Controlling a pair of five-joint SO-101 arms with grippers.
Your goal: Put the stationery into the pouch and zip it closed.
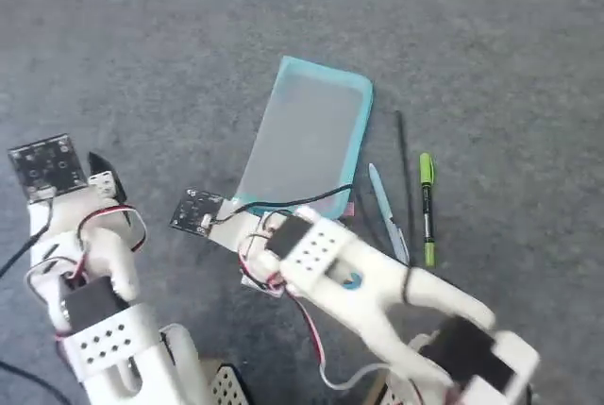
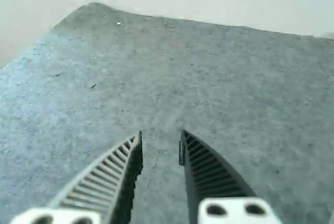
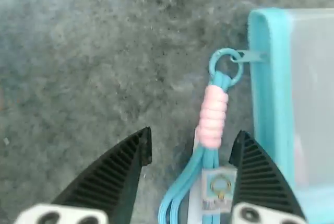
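Our right tool (image 3: 194,132) has its two fingers apart. The pink and blue cord (image 3: 214,112) of the zip lies between them, not pinched yet. We think it sits there so it can grab the cord and pull. The pouch (image 1: 307,136) lies flat in the middle of the carpet (image 1: 142,65). The green pen (image 1: 427,207) and blue pen (image 1: 387,207) wait just beside it, outside. Our left tool (image 2: 161,133) is apart too, holding nothing, off to the side.

Near end of pouch (image 1: 307,141) beneath right arm (image 1: 359,278); tail of pull cord (image 3: 214,114) beyond the view's edge
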